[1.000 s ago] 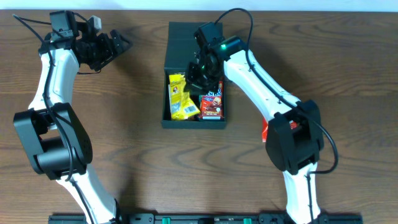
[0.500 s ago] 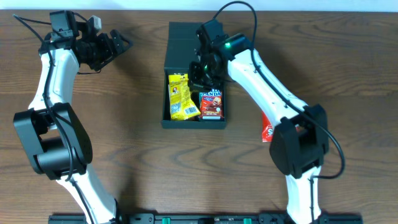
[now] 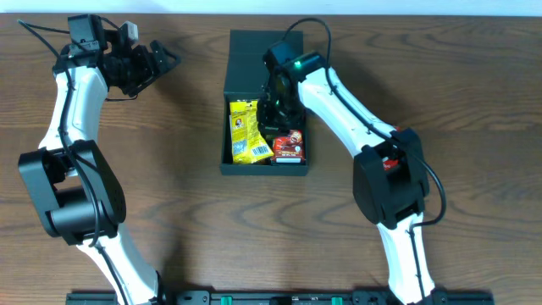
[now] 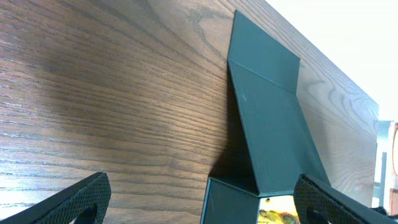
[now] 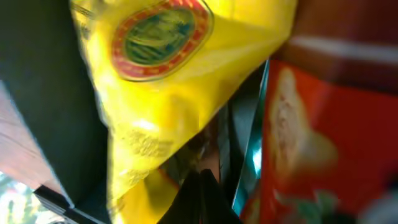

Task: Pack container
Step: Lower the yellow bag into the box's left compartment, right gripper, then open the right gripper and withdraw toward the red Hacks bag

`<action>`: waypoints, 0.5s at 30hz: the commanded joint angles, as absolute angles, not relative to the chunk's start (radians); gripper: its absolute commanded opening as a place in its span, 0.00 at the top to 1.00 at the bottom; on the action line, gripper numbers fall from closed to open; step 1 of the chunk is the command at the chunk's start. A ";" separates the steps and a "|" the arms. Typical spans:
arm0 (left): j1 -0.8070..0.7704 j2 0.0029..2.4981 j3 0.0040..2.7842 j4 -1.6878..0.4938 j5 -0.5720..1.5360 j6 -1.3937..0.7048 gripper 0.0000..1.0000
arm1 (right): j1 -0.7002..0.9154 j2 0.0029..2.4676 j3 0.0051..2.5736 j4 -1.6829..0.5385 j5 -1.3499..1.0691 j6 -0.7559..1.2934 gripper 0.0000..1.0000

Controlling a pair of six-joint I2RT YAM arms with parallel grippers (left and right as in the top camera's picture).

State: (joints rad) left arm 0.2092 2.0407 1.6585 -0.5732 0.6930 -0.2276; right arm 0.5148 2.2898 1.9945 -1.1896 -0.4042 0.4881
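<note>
- Box [image 3: 264, 168] sits at counter [image 3: 169, 220] centre, between the two arms. It is open, with its lid [image 3: 254, 59] folded back flat on the far side.
- Inside are a yellow packet [image 3: 246, 131] on the left and a red packet [image 3: 288, 146] on the right. They lie side by side, and the yellow one's lower corner seems to lap the red.
- Right fingers [image 3: 271, 114] are down in the box at the far ends of the two packets. They are shut, but the right wrist view is a blur of yellow and red film, so we cannot tell whether they are pinched on anything.
- Left fingers [image 4: 62, 205] are spread wide with nothing between them. They hover over bare counter well left of the box and face the lid.
- We judge the box light: thin matte cardboard, stiff enough to hold its shape, though the walls would dent under a hard squeeze. The matte skin should grip well.
- It would likely slide if pushed from one side, so we would brace the opposite wall.
- To move it, we would pinch a side wall at the rim, near a corner where the card is stiffest.
- To close it, we would take the lid by its free far edge. The hinge crease will flex, so we expect the flap to flop rather than swing rigidly.
- The packets look soft, crinkly and slick, so we would pinch them at a sealed edge.
</note>
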 commanded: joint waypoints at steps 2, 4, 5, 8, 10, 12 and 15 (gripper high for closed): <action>0.213 2.040 1.649 -0.571 0.700 -0.210 0.05 | 0.515 2.280 2.093 -1.220 -0.363 0.435 0.98; 0.213 2.040 1.649 -0.571 0.700 -0.210 0.05 | 0.516 2.280 2.127 -1.230 -0.363 0.413 0.98; 0.213 2.040 1.649 -0.571 0.699 -0.210 0.05 | 0.517 2.280 2.141 -1.231 -0.363 0.401 0.98; 0.213 2.040 1.649 -0.571 0.699 -0.210 0.05 | 0.520 2.280 2.174 -1.230 -0.363 0.379 0.98; 0.213 2.040 1.649 -0.571 0.699 -0.210 0.05 | 0.521 2.280 2.175 -1.230 -0.363 0.371 0.98; 0.213 2.040 1.649 -0.571 0.699 -0.210 0.05 | 0.525 2.280 2.163 -1.225 -0.366 0.342 0.98; 0.213 2.040 1.649 -0.571 0.696 -0.210 0.05 | 0.538 2.283 2.136 -1.219 -0.366 0.316 0.98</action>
State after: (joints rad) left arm 0.2092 2.0407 1.6585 -0.5732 0.6930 -0.2276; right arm 0.5167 2.2898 2.1532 -1.2228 -0.3691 0.3702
